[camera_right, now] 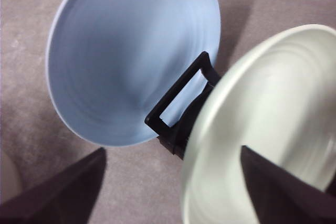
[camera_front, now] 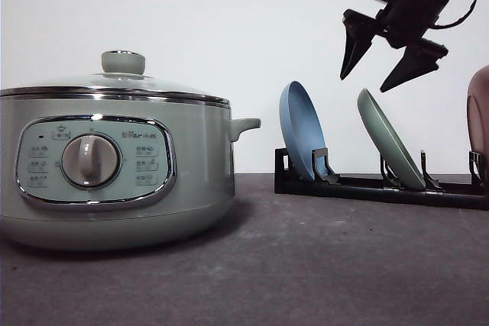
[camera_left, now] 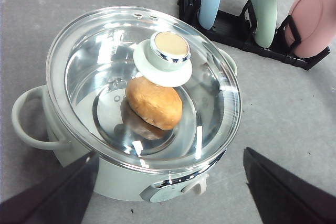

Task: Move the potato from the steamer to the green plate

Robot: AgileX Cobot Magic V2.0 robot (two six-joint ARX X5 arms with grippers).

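Above the black dish rack (camera_front: 382,186) at the far right of the table (camera_front: 306,265) hangs the right gripper (camera_front: 386,62), its jaws apart and empty, pointing down toward the green plate (camera_front: 390,143). This plate stands on edge in the rack, between the blue plate (camera_front: 299,131) and the pink dish (camera_left: 310,24). If the jaws come down off-centre, they could strike the rim and tip the plate, or knock the blue plate just beside it.

The left gripper (camera_left: 168,192) hangs over the steamer (camera_front: 114,166), also with its jaws apart and holding nothing. The glass lid (camera_left: 142,85) is not yet taken off, so the potato (camera_left: 154,102) cannot be reached now. It lies at the centre of the steamer, under the lid knob (camera_left: 169,51); it is an orange-brown lumpy oval with smooth skin, and probably it can roll or slip in a narrow grip.
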